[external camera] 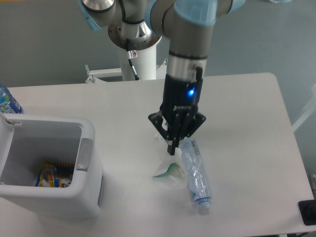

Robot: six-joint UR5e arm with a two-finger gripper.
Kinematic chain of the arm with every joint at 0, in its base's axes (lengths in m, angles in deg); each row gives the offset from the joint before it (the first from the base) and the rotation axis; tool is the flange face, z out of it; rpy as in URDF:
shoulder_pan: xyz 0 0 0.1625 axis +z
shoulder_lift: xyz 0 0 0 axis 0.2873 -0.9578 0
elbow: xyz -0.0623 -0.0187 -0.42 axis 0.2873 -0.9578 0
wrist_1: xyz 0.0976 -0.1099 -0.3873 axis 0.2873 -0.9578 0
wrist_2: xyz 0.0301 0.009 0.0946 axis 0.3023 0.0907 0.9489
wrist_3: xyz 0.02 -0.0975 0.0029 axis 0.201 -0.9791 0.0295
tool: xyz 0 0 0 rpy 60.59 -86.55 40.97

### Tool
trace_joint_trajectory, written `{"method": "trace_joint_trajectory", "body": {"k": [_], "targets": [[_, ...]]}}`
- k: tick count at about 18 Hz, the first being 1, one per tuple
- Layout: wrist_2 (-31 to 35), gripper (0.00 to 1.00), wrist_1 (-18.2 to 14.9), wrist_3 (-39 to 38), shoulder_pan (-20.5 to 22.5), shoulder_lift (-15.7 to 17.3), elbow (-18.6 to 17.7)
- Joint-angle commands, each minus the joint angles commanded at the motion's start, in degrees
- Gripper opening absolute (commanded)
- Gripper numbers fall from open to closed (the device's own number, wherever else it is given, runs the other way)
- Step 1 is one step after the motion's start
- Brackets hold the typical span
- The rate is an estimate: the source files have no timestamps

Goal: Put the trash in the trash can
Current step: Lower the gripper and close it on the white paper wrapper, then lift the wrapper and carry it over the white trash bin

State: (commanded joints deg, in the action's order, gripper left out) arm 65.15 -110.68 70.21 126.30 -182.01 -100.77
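Trash: one wrapper (168, 173), one bottle (196, 175)

arm's coming down from the top of the shot, wrist pointing at a slant toward the table, blue light glowing on the black gripper (173, 147) body. fingers look pulled in close together at the tip, can't tell if they're pinching anything

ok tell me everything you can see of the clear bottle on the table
The bottle is crushed clear plastic with a white cap at its near end. It lies flat on the table, lengthwise toward the camera, right of the wrapper. The gripper hangs by its far end; whether they touch is unclear.
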Motion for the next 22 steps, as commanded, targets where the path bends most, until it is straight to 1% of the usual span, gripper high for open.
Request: {"method": "trace_joint_trajectory", "body": {"k": [3, 5, 6, 10, 17, 19, 22], "targets": [[-4.2, 0.0, 0.0, -2.8, -0.4, 0.4, 0.3], [-6.1, 0.0, -0.2, -3.9, -1.2, 2.2, -0.5], [-6.2, 0.0, -0.2, -5.1, -2.0, 3.2, -1.0], [-6.6, 0.0, -0.2, -9.0, -4.9, 4.3, -1.3], [-6.6, 0.0, 0.0, -8.8, -11.9, 4.0, -2.5], [-6.6, 0.0, 0.4, -8.5, -12.3, 4.0, -3.3], [-6.6, 0.0, 0.4, -8.2, -14.3, 3.8, -3.6]]}}
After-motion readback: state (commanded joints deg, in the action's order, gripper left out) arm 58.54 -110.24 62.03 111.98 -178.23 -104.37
